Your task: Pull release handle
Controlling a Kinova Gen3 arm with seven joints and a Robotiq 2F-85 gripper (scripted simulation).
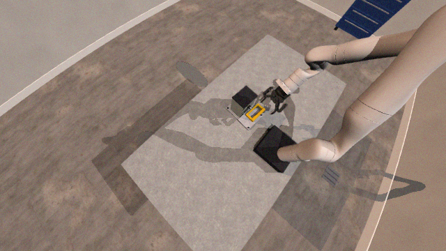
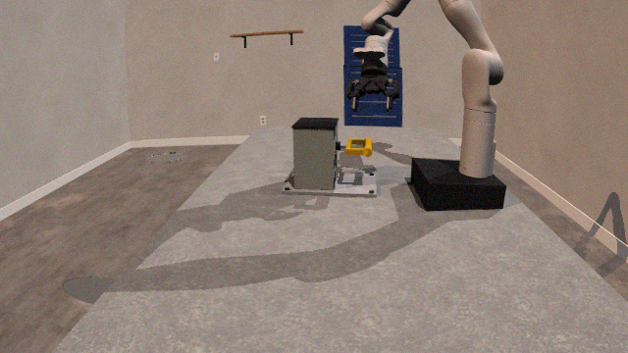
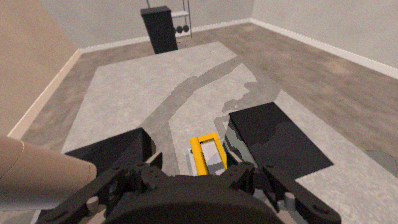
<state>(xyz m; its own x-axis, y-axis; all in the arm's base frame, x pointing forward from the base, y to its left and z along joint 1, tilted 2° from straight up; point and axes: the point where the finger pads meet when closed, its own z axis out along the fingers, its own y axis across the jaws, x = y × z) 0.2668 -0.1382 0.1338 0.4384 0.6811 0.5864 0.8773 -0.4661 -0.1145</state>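
The release handle (image 2: 358, 143) is a yellow rectangular loop on a short rod. It sticks out of the side of a grey box with a black top (image 2: 314, 153), which stands on a light baseplate (image 2: 339, 187). The handle also shows in the overhead view (image 1: 255, 112) and in the wrist view (image 3: 207, 154). My gripper (image 2: 372, 100) is open and empty. It points down and hangs in the air well above the handle, a little to its right. In the overhead view the gripper (image 1: 274, 101) is beside the handle's outer end. Nothing touches the handle.
My arm's black base block (image 2: 456, 182) stands right of the baseplate. A blue panel (image 2: 372, 75) hangs on the back wall behind the gripper. A wooden shelf (image 2: 267, 34) is high on that wall. A dark cabinet (image 3: 160, 28) stands far off in the wrist view.
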